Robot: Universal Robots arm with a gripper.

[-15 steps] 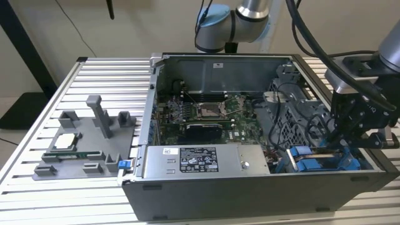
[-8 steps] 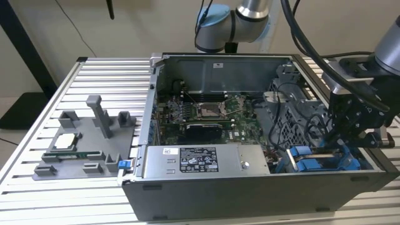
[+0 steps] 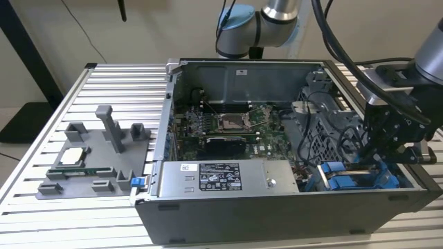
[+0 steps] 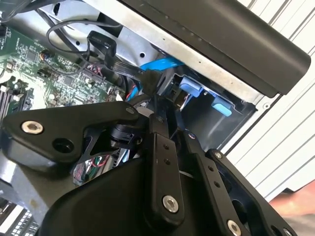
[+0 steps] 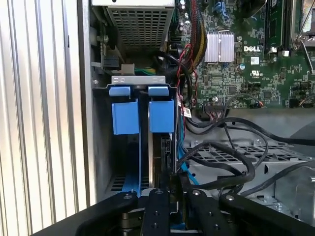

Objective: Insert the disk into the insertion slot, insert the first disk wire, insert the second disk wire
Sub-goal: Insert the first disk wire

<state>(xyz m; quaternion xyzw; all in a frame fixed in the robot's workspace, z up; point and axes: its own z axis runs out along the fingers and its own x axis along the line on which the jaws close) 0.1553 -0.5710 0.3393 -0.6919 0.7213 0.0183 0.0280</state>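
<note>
The disk stands edge-on in the insertion slot of the drive bay, at the front corner of the open computer case on the exterior view's right. Its blue carrier (image 3: pixel 346 179) (image 5: pixel 161 115) (image 4: pixel 162 64) is next to a second blue carrier (image 5: pixel 125 115). My gripper (image 3: pixel 377 155) (image 5: pixel 172 177) (image 4: pixel 160 110) reaches down into the case right at this bay. Its fingers are drawn close together on the black plug of a disk wire (image 4: pixel 147 78) (image 5: pixel 166 147), held against the disk's edge. The plug's contact side is hidden.
A grey power supply box (image 3: pixel 229 179) lies along the case front beside the bay. The green motherboard (image 3: pixel 229 124) lies deeper in, with loose black cables (image 5: pixel 231 157) next to the gripper. A grey parts fixture (image 3: pixel 97 161) sits on the slatted table at the exterior view's left.
</note>
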